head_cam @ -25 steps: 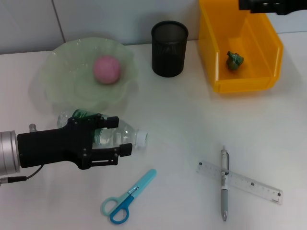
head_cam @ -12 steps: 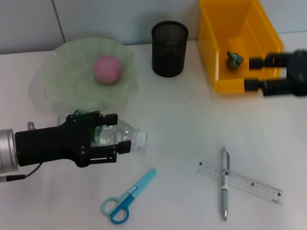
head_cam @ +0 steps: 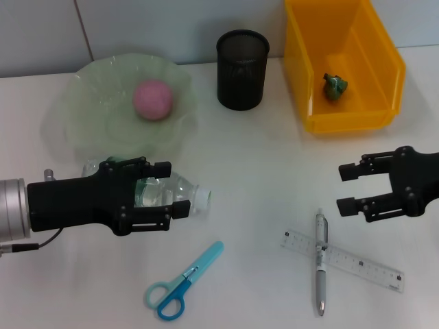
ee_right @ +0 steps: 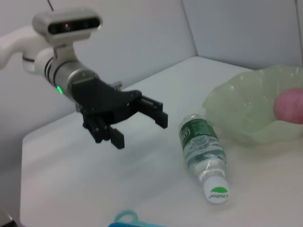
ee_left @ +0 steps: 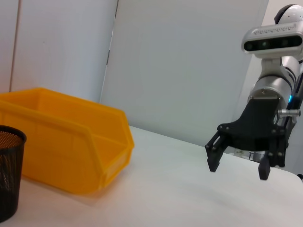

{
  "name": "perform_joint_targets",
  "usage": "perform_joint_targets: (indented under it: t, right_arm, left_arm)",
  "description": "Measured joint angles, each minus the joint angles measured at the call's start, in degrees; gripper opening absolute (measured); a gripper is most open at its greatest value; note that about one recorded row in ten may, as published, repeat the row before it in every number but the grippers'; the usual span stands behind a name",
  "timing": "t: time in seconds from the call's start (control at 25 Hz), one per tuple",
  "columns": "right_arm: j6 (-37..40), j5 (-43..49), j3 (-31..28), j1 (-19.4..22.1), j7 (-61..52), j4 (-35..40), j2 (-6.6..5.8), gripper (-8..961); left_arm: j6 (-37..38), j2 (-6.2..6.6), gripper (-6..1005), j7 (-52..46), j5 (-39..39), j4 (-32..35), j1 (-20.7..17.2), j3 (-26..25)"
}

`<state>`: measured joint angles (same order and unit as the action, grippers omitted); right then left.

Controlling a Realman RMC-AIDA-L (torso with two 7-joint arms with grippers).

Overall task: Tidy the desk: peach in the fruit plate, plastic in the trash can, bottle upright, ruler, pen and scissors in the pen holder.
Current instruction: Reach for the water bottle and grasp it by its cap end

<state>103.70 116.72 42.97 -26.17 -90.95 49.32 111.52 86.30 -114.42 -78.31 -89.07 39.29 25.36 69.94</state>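
Note:
The bottle [head_cam: 180,192] lies on its side on the desk [head_cam: 260,157], cap toward the right. My left gripper [head_cam: 175,188] hangs open over it; in the right wrist view the left gripper [ee_right: 141,128] is apart from the bottle [ee_right: 201,142]. My right gripper [head_cam: 343,188] is open and empty, just above the pen [head_cam: 320,274] that lies crossed over the ruler [head_cam: 360,264]. The peach [head_cam: 152,99] sits in the fruit plate [head_cam: 82,89]. Green crumpled plastic [head_cam: 335,86] lies in the trash can [head_cam: 343,120]. The scissors [head_cam: 182,284] lie near the front edge. The pen holder [head_cam: 242,68] stands at the back.
The left wrist view shows the trash can [ee_left: 61,146], the pen holder [ee_left: 7,175] and, farther off, the right gripper [ee_left: 236,163]. A wall runs behind the desk. Bare tabletop lies between the bottle and the ruler.
My right arm has come from over the trash can at the back down to the front right, above the pen and ruler. The left gripper has hardly moved.

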Motion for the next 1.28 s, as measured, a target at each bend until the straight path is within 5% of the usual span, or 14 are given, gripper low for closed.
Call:
perform_joint_targets:
  t: [0.4, 0.68, 0.8, 1.0, 1.28]
  right_arm:
    - [-2.78, 0.79, 0.18, 1.13, 5.40, -1.06, 2.15, 758]
    - [-3.25, 0.80, -0.12, 1.06, 5.44, -1.60, 2.14, 758]
    - [-3.28, 0.80, -0.02, 0.78, 5.42, -1.66, 2.04, 758]
    - [-3.29, 0.80, 0.20, 0.49, 5.01, -1.63, 1.88, 758]
    - [-3.94, 0.87, 0.19, -0.05, 4.90, -1.75, 1.86, 758]
  left_arm:
    - [-0.16, 0.30, 833, -0.95, -1.37, 1.32, 3.09, -0.08]
    - [-0.90, 0.46, 833, -13.81, -17.11, 12.26, 13.08, 0.05]
    - [0.00, -0.60, 832, -17.11, -26.26, 14.91, 19.37, 0.43]
    - [0.85, -4.17, 831, -18.08, -42.74, 17.91, 28.27, 1.86]
    - [0.64, -4.65, 826, -22.76, -49.90, 16.97, 33.94, 12.76]
